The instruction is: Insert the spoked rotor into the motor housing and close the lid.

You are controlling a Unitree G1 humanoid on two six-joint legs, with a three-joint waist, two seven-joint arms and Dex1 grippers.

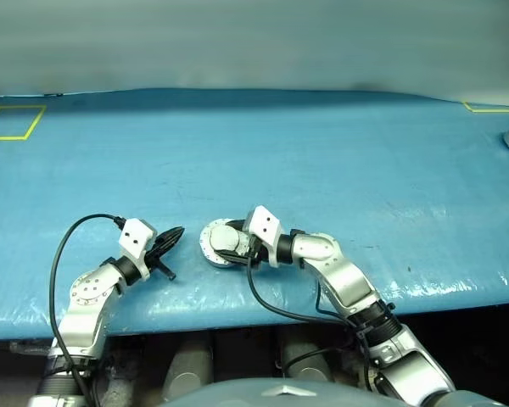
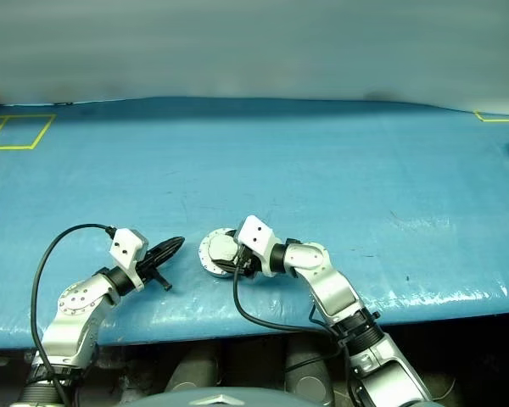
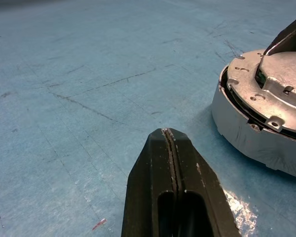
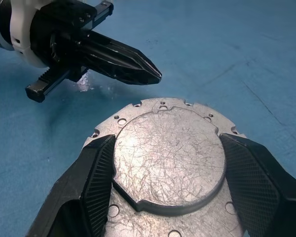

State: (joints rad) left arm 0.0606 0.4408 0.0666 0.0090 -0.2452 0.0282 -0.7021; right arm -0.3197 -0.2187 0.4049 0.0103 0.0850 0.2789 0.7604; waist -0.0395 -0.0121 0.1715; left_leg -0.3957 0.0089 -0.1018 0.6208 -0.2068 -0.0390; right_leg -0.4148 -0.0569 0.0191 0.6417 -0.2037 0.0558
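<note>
Two tools on counter (image 1: pixel 339 144), blue covered.

Item 1, right tool (image 4: pixel 163 185): nearest to work. Fingers (image 4: pixel 91 182) spread wide, standing at either side of raised plain grey disc of lid (image 4: pixel 167 158); pads at its edge, gripping it. Lid lying flat on motor housing (image 3: pixel 251 140), so housing closed or all but closed. Housing directly ahead of and between this tool's fingers, flat on counter, round, hence no long axis to line up with.

Item 2, spoked rotor: presumed inside housing under lid; not confirmed.

Item 3, left tool (image 1: pixel 171 240): clenched tight, fingertips meeting, holding nothing. Housing just beyond its tip and off to its right side, apart, not touched.

Judgement: right arm nearer by far; any last press or seating of lid falls to right tool, at low slant from side of housing. Left tool placed to steady housing wall if needed.
</note>
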